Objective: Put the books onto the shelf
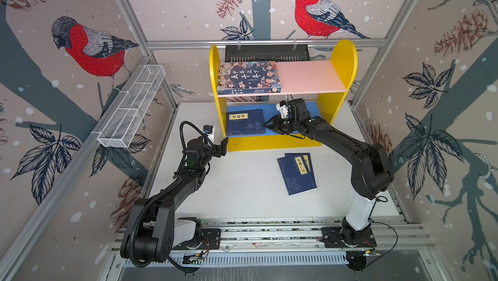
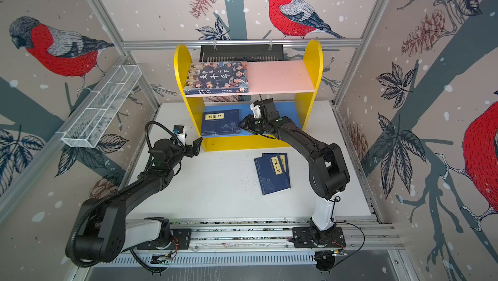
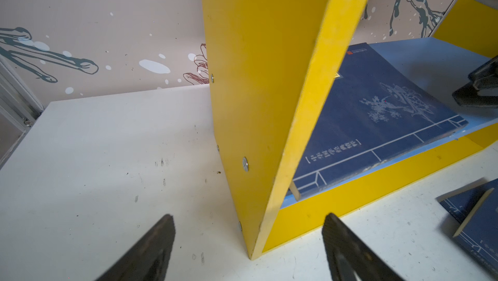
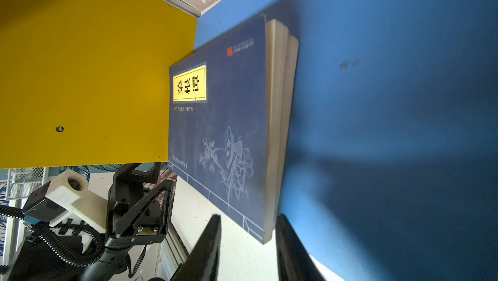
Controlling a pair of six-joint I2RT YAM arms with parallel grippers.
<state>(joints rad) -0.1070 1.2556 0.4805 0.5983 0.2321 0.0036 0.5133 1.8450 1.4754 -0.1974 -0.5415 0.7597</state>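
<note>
The shelf (image 1: 310,77) stands at the back of the table. The large book with faces (image 1: 249,77) lies flat on the left of its pink upper board. Two navy books (image 4: 229,131) lie stacked at the left of the blue lower board (image 4: 377,104). My right gripper (image 1: 269,126) is at that board, open, and the stack's near corner sits loosely between its fingers (image 4: 213,228). Two more navy books (image 1: 296,173) overlap on the white table. My left gripper (image 1: 222,145) is open and holds nothing, its jaws either side of the front corner of the shelf's left yellow panel (image 3: 256,77).
A white wire mesh tray (image 1: 132,107) hangs on the left wall. A black slotted basket (image 1: 266,53) hangs behind the shelf. Aluminium frame posts close in both sides, and the arms' base rail (image 1: 269,235) runs along the table's front edge.
</note>
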